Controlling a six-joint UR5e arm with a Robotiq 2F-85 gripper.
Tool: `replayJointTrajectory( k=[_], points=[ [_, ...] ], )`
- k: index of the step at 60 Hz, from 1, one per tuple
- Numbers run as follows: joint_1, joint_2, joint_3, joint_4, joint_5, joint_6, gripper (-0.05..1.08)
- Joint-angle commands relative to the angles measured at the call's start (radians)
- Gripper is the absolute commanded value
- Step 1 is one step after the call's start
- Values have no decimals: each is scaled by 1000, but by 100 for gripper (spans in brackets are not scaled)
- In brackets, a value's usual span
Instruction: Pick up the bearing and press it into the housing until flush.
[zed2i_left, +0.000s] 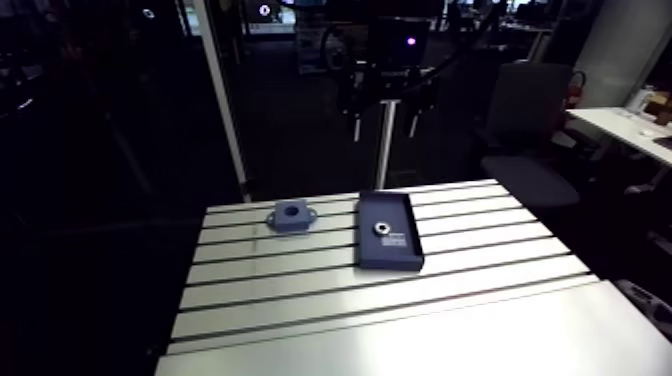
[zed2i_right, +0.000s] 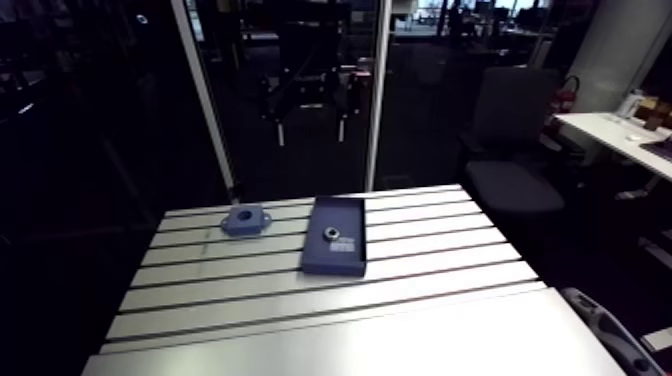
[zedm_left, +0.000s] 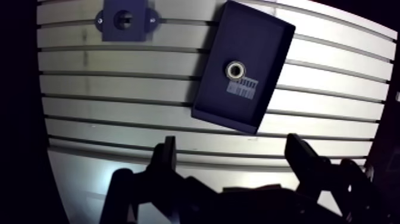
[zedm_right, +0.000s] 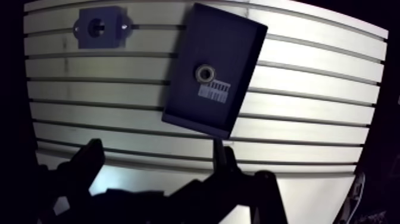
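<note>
Wrist view showed the claw (zedm_left: 233, 149) wide open and empty above the bench (zedm_left: 119, 107). The bearing (zedm_left: 235, 70) lay flat in a dark tray (zedm_left: 250, 36), well apart from the housing (zedm_left: 124, 19). An off-centre grasp would likely tilt it and jam it in the bore.

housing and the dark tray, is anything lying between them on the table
Nothing. In the wrist view only bare slotted table shows between the housing and the tray that holds the bearing; the two sit apart.
</note>
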Motion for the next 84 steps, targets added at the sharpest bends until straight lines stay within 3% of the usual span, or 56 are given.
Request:
replayJointTrajectory(
  k=[1,7,11,13,19,23,37,52,84],
  points=[
    [-4,63,13,-72,-2,-8,1],
    [-4,90,16,-97,-7,-7,1],
    [-4,107,16,-110,-25,-7,1],
    [-4,123,14,-119,-43,-4,1],
    [-1,142,15,-134,-65,5,1],
    [0,150,17,-142,-71,8,1],
    [3,177,31,-154,-71,14,1],
    [3,219,42,-205,-70,13,27],
    [-7,259,67,-236,-70,12,38]
  ],
)
